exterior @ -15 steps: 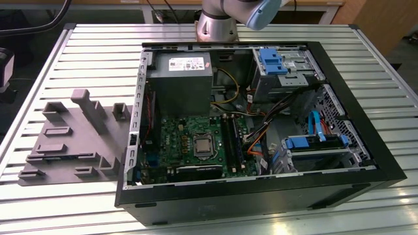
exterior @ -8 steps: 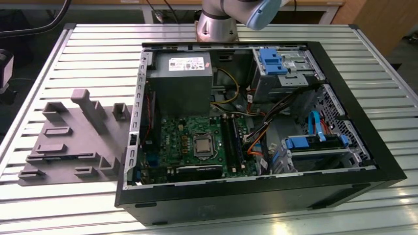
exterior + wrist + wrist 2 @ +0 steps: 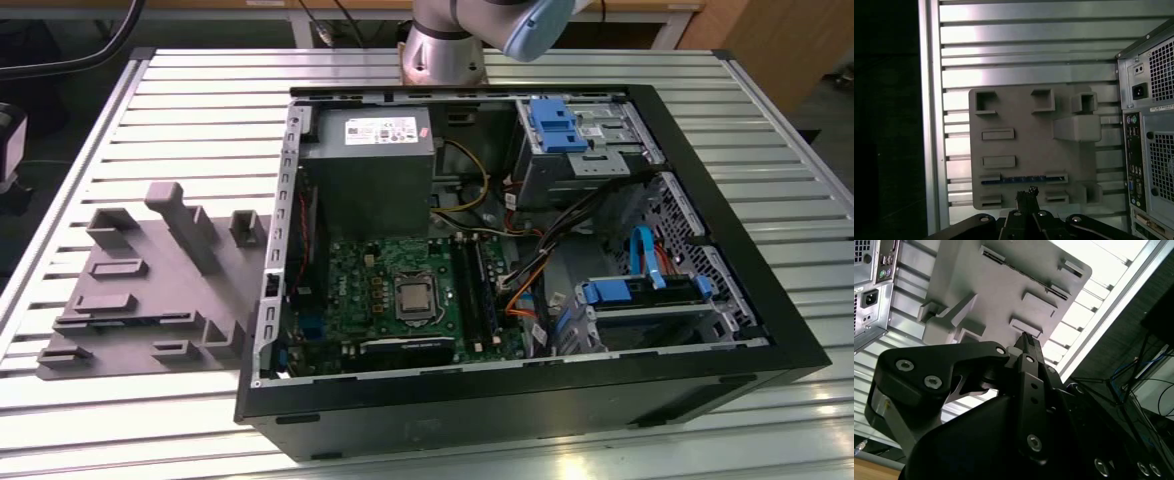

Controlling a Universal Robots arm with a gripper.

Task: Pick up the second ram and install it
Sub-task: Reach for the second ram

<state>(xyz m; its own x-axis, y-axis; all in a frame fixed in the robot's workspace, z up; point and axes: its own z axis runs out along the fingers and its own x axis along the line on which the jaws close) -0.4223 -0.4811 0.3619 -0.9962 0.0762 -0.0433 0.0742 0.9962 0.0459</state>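
Ideally the gripper (image 3: 1027, 192), pressed together and empty, aimed at the grey holder tray (image 3: 1004, 117), aligns squarely along the second ram (image 3: 1019, 180) before grasping.

The open computer case (image 3: 534, 400) lies on its side on the slatted table (image 3: 160, 90). A holder tray (image 3: 134, 300) sits just beside it on the exterior view's left, and the arm's base (image 3: 441, 50) stands behind it. Inside the case, the power supply (image 3: 374, 160) sits behind the circuit board (image 3: 400, 290), with drive cages (image 3: 574, 140) toward the exterior view's right. In the first wrist view, a memory stick (image 3: 1019, 180) stands on edge in the tray.
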